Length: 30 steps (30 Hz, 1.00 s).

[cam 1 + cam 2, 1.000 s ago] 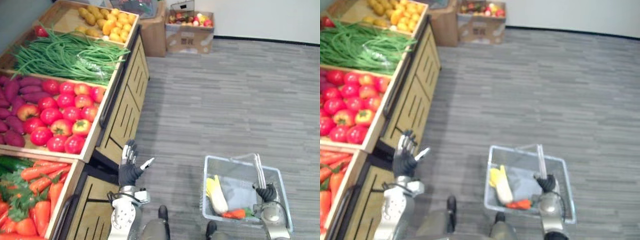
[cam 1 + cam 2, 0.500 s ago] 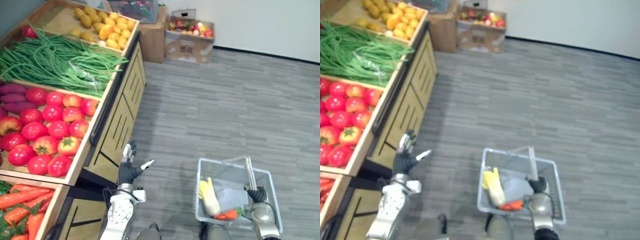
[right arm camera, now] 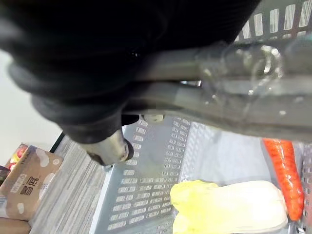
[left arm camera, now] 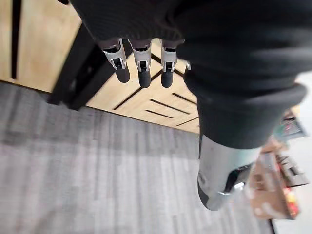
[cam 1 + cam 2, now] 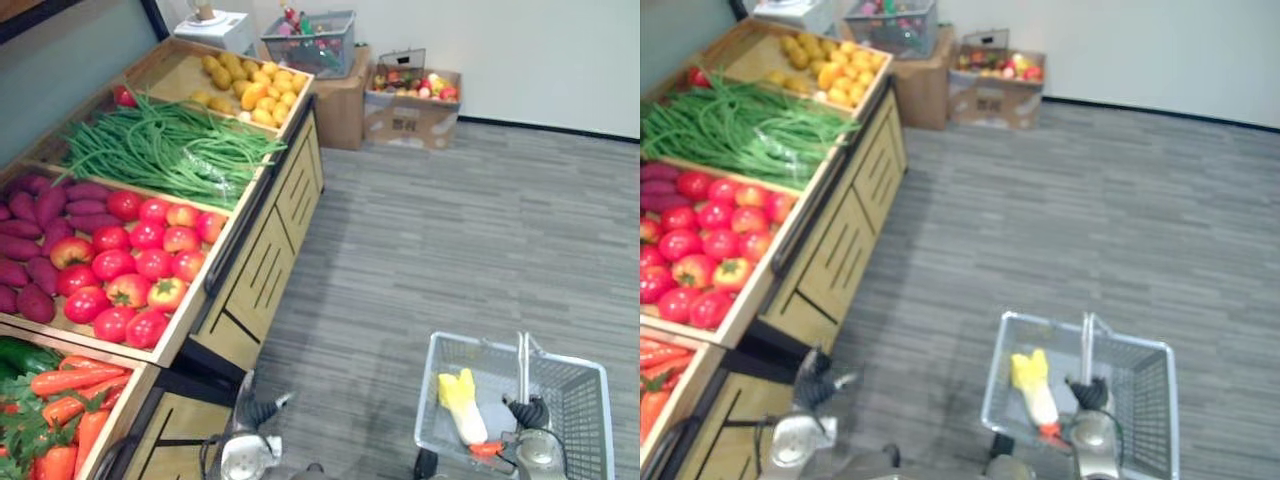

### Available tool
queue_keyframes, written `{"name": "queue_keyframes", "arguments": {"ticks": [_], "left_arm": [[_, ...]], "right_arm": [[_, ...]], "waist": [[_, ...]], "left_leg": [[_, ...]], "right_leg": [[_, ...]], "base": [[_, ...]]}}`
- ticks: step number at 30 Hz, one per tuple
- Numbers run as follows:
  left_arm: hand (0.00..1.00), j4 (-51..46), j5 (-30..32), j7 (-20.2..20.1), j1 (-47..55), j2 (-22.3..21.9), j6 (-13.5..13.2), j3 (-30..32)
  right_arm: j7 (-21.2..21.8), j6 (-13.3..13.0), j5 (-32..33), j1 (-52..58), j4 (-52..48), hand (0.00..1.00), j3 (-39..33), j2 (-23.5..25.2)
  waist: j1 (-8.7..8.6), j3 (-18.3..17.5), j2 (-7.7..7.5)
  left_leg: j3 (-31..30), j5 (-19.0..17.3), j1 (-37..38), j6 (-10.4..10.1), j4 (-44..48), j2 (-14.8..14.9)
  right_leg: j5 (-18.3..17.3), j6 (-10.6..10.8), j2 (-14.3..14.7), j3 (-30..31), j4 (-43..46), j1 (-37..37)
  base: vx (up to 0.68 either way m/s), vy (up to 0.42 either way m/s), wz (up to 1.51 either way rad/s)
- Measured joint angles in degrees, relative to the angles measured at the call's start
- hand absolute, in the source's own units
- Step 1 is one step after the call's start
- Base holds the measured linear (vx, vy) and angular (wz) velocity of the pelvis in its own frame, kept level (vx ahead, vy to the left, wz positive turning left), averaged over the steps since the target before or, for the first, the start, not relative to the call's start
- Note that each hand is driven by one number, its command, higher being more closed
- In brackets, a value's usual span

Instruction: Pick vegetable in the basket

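Looking down, we see the left hand (image 5: pixel 256 414) at the bottom edge, a little left of the middle, right in front of the wooden stand (image 5: pixel 262 262). Its fingers are straight and spread, and it holds nothing. At the lower right, the right hand (image 5: pixel 530 412) is wrapped round the handle (image 5: pixel 522 362) of the grey mesh basket (image 5: pixel 572 395), which it holds over the grey floor (image 5: pixel 450 230). Inside the basket lie a yellow and white cabbage (image 5: pixel 462 408) and, just below it in the frame, a small orange carrot (image 5: pixel 486 449); we cannot tell if the two touch. In the lower left corner the stand holds a bin of carrots (image 5: pixel 60 385), with dark green cucumbers (image 5: pixel 20 355) at its top edge. Above that, on the left side, come red tomatoes (image 5: pixel 130 265) next to purple sweet potatoes (image 5: pixel 35 215). Higher up is a big heap of green beans (image 5: pixel 165 150), then yellow fruit (image 5: pixel 250 85) near the top. Along the top, by the white wall, a wire crate (image 5: pixel 310 35) sits on a brown box (image 5: pixel 345 105), and beside it is a cardboard box (image 5: pixel 410 100) full of colourful things.
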Motion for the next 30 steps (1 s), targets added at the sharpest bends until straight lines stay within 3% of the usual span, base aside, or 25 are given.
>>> {"name": "queue_keyframes", "arguments": {"ticks": [5, 7, 15, 20, 30], "left_arm": [[0.00, 13.1, 6.4, -0.1, -1.0, 0.4, 1.8, 2.8], [0.00, 18.1, 8.7, 0.0, -2.1, 0.5, 4.0, 4.8], [0.00, 26.2, 12.5, -1.7, -2.5, 0.1, 8.7, 10.6], [0.00, 27.4, 11.9, -3.4, -2.8, -2.3, 8.8, 12.6], [0.00, 28.4, 7.3, -3.5, -3.7, -2.8, 8.3, 12.2]], "right_arm": [[1.1, -0.6, 0.0, 0.7, 2.3, 1.00, 0.0, 0.0], [1.3, -0.7, 0.0, 1.4, 5.0, 1.00, -0.4, 0.0], [3.4, -0.7, 3.4, 0.9, 15.9, 1.00, -5.5, 0.9], [5.0, 0.0, 7.0, 1.7, 20.9, 1.00, -8.9, 1.7], [5.4, 0.0, 7.3, 1.5, 22.8, 1.00, -9.8, 2.3]], "waist": [[-0.20, -0.6, -0.18], [-0.35, -1.3, -0.47], [-0.35, -2.9, -0.74], [-0.51, -3.1, -0.51], [-1.56, -3.3, -0.93]], "left_leg": [[2.8, 0.0, 2.4, 0.0, -1.7, 0.1], [3.1, -0.1, 2.5, 0.0, -1.8, 0.3], [4.2, 0.1, 4.4, 0.0, -3.9, 0.2], [4.1, 0.1, 5.9, 0.1, -4.9, -0.2], [3.6, 0.2, 7.3, 0.1, -5.8, -0.8]], "right_leg": [[0.4, 0.1, 0.3, 2.5, 0.0, 0.0], [0.4, 0.2, 0.3, 3.2, -0.3, 0.0], [0.4, 0.3, 0.1, 4.0, -0.3, 0.2], [0.4, 0.3, 0.1, 3.6, -0.1, 1.2], [0.3, 0.4, -0.2, 2.6, -0.4, 2.4]], "base": [[-0.08, 0.012, -0.34], [-0.08, -0.008, -0.12], [0.00, 0.010, -0.06], [0.07, 0.019, 0.01], [0.02, 0.004, 0.02]]}}
